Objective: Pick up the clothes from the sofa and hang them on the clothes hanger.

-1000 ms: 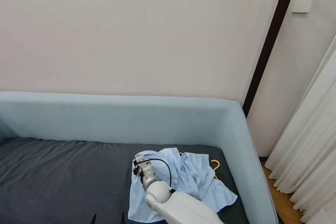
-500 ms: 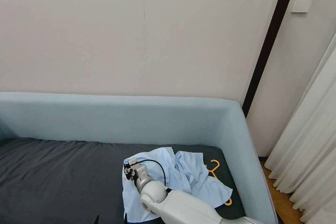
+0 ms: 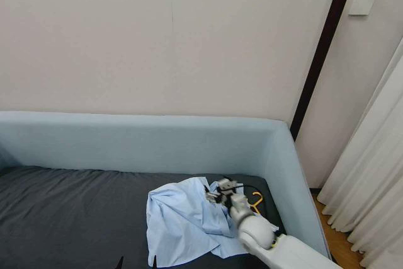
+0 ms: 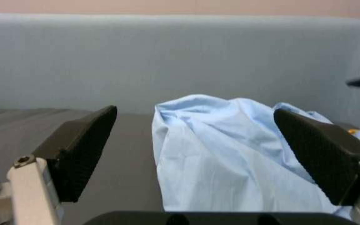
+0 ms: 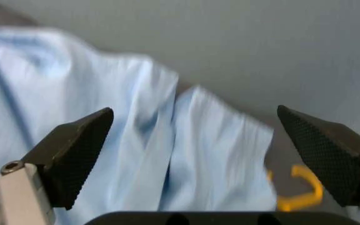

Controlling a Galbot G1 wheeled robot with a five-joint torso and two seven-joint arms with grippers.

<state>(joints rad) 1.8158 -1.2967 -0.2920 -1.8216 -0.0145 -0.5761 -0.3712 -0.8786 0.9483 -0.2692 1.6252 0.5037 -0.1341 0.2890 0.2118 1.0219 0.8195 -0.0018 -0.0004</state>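
Note:
A light blue shirt lies crumpled on the sofa's dark grey seat, near its right end. A yellow hanger pokes out from under the shirt's right edge. My right gripper hovers over the shirt's upper right part, open and holding nothing. Its wrist view looks down between its black fingers at the shirt and the hanger. My left gripper is low at the seat's front, open and empty, facing the shirt.
The sofa's pale blue backrest runs behind the seat, and its armrest closes the right end. A dark door frame and white curtains stand to the right. Bare seat stretches to the left of the shirt.
My right gripper has swung from the shirt's left side to its upper right. The shirt now lies farther left and flatter, and my right arm hides part of the hanger.

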